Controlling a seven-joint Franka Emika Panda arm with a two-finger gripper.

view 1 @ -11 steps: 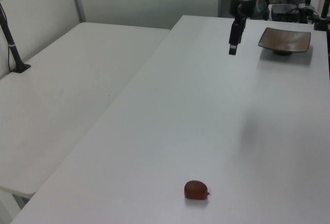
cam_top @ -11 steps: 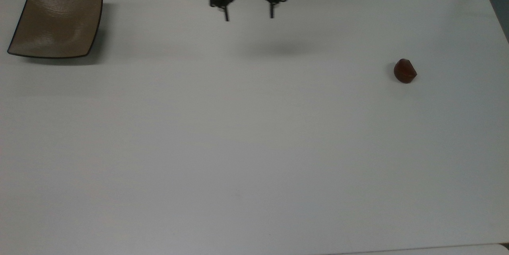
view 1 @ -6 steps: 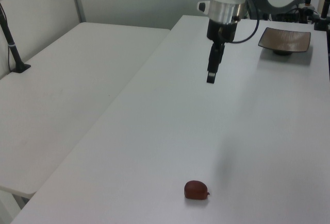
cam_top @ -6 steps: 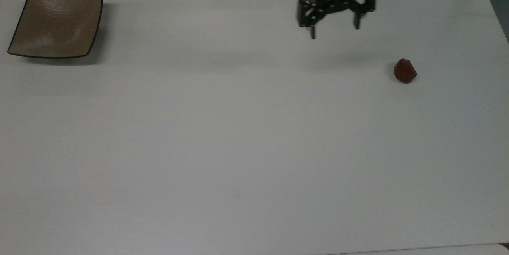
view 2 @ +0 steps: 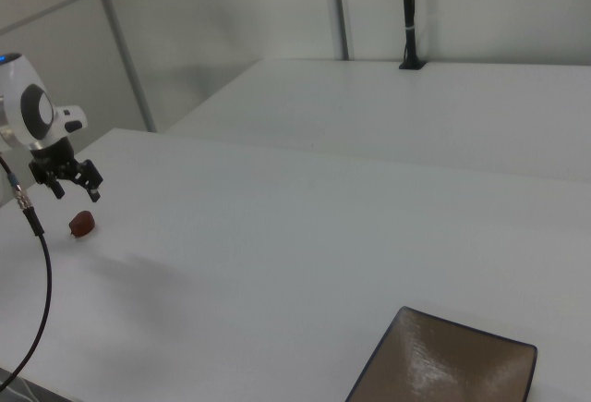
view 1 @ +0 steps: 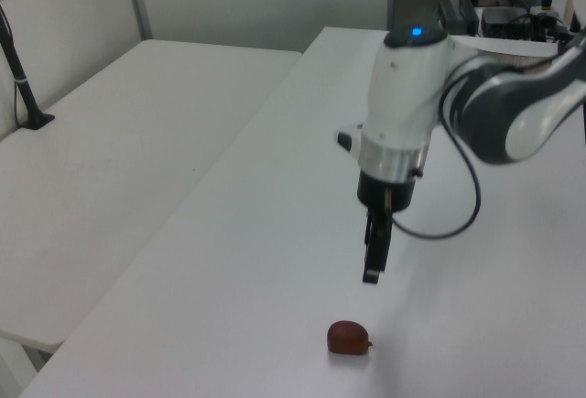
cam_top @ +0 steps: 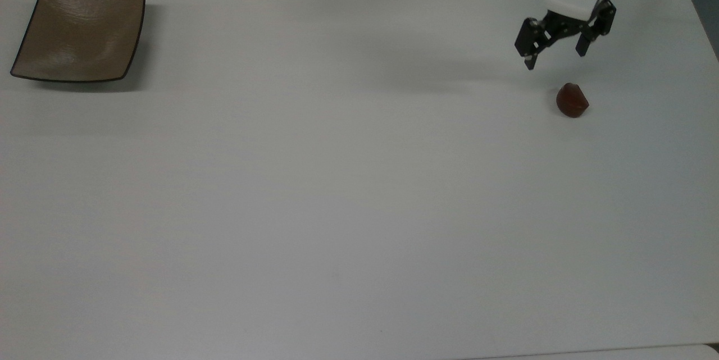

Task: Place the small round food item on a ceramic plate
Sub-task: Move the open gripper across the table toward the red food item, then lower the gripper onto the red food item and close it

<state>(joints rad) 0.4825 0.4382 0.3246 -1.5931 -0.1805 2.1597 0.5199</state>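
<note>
White table (cam_top: 337, 191) spans the whole top view, bare surface apart from two items at opposite ends. Arm (view 1: 513, 114), white and grey with a black cable looped under the wrist, reaches across the left view from the left view's right; half a second ago it was farther back over the table, a second ago farther still, near the plate. Ceramic plate (cam_top: 80, 34), square, taupe-brown with dark rim, sits in the top view's upper left corner, same spot as in both earlier pictures; in the right view it lies at the bottom edge (view 2: 448, 365). Gripper (cam_top: 555, 55) now hangs above the table at the top view's upper right, fingers spread wide with nothing between them; it has travelled from the top view's upper middle toward the top view's right over the last second. Small round food item (cam_top: 572, 100), dark reddish-brown, rests on the table just below the gripper in the top view, well apart from the plate, unmoved. In the left view the fingertips (view 1: 371, 275) hover just above and slightly behind the item (view 1: 348, 336), not touching.
</note>
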